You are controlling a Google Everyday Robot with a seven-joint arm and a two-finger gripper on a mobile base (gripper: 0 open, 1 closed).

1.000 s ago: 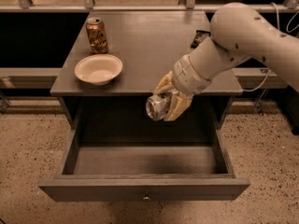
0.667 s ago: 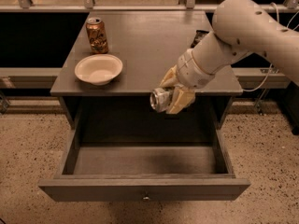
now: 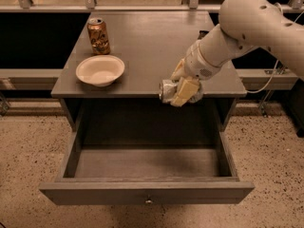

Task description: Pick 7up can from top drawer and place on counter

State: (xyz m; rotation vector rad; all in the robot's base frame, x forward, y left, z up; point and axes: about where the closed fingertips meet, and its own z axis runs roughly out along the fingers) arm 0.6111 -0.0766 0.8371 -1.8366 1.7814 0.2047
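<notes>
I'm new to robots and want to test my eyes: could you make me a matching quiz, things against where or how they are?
Things:
1. 7up can
2. orange-gold can
3. white bowl
4. top drawer

Places or states:
A. pulled open
B. back left of the counter
C. held by the gripper, jaws shut, at the counter's front edge
D. front left of the counter

Pairs: 1-C, 2-B, 3-D, 4-A

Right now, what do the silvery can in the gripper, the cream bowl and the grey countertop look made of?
Flat matte grey counter: probably painted or laminated board; no glare. Shallow cream round bowl: matte, possibly paper or plastic. Small silvery dented 7up can, clamped in the gripper at the counter's front edge: thin metal, likely aluminium; shiny, creased.
</notes>
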